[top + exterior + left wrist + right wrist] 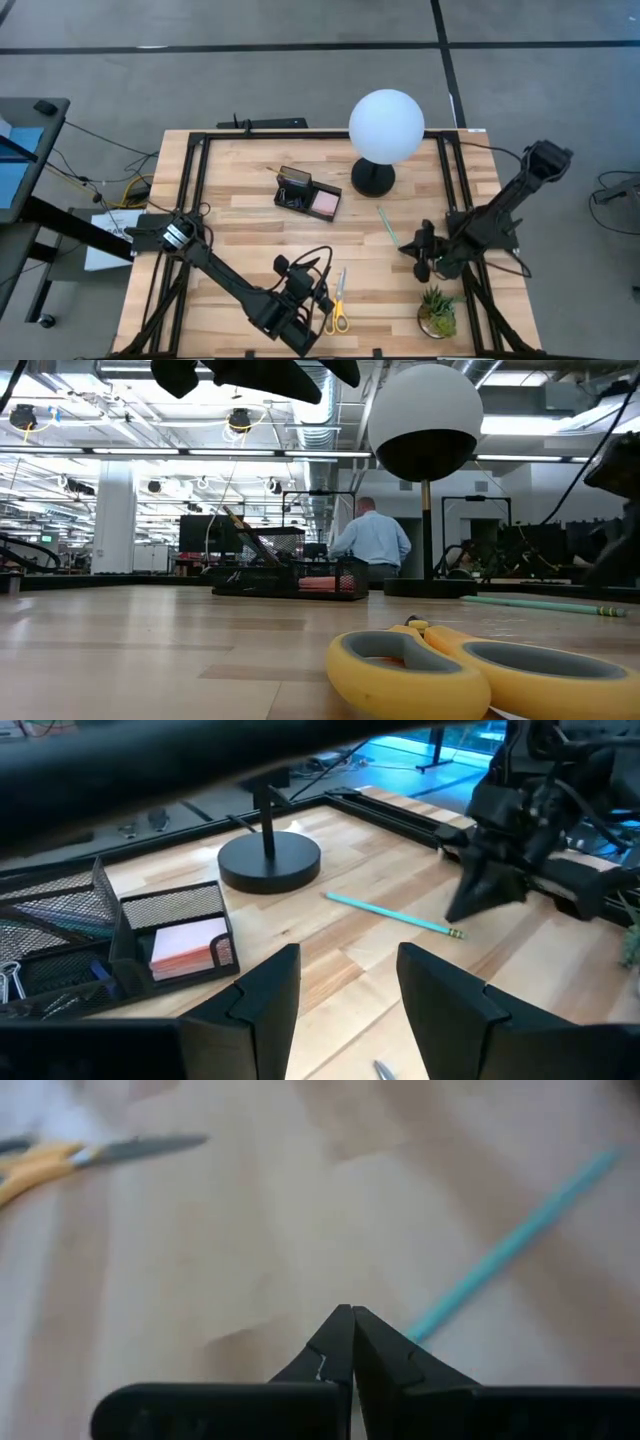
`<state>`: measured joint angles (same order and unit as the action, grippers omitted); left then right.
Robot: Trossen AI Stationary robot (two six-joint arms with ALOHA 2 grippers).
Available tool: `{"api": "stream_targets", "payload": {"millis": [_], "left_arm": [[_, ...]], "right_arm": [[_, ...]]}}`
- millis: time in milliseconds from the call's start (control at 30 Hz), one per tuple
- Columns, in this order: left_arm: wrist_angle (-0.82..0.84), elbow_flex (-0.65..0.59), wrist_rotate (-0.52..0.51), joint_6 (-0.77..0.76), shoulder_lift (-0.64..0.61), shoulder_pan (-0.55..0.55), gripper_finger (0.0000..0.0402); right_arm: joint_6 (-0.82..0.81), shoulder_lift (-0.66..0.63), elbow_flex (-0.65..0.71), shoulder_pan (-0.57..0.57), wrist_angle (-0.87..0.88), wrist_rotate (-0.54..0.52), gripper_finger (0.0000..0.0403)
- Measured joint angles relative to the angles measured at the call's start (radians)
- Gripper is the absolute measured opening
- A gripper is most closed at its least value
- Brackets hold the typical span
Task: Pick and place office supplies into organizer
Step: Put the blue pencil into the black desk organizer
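Observation:
The black mesh organizer (307, 194) stands mid-table, with a pink sticky-note pad (190, 945) lying in its low tray. A teal pencil (387, 225) lies flat on the wood right of it. The yellow-handled scissors (338, 300) lie flat near the front edge. My left gripper (322, 292) hovers open just left of the scissors with nothing between its fingers (270, 995). My right gripper (350, 1315) is shut and points down at the table close by the pencil's near end (420, 1325). It also shows in the left wrist view (478, 900).
A white globe lamp (386, 125) on a black round base (372, 178) stands behind the pencil. A small green potted plant (437, 312) sits at the front right, close to my right arm. A person (370, 540) is in the room beyond the table.

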<state>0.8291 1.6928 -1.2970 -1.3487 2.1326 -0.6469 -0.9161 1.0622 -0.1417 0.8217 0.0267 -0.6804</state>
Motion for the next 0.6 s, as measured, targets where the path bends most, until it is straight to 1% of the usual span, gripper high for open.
{"api": "stream_targets", "payload": {"millis": [133,200,333,400,500,600], "left_arm": [[0.0,0.0,0.008,0.0,0.0,0.004,0.0164],[0.0,0.0,0.008,0.0,0.0,0.004,0.0164],[0.0,0.0,0.009,0.001,0.0,0.004,0.0164],[0.0,0.0,0.009,0.001,0.0,0.004,0.0164],[0.0,0.0,0.016,0.001,0.0,0.004,0.0164],[0.0,0.0,0.019,0.001,0.0,0.006,0.0164]], "right_arm": [[0.053,0.077,-0.001,0.0,-0.121,0.126,0.0],[0.037,0.108,-0.001,0.0,-0.128,0.153,0.0],[-0.048,0.163,-0.007,0.0,-0.103,0.154,0.0],[-0.055,0.176,-0.008,0.003,-0.093,0.148,0.0],[-0.048,0.17,-0.008,0.003,-0.075,0.142,0.0],[-0.049,0.142,-0.008,0.002,-0.017,0.133,0.0]]}}
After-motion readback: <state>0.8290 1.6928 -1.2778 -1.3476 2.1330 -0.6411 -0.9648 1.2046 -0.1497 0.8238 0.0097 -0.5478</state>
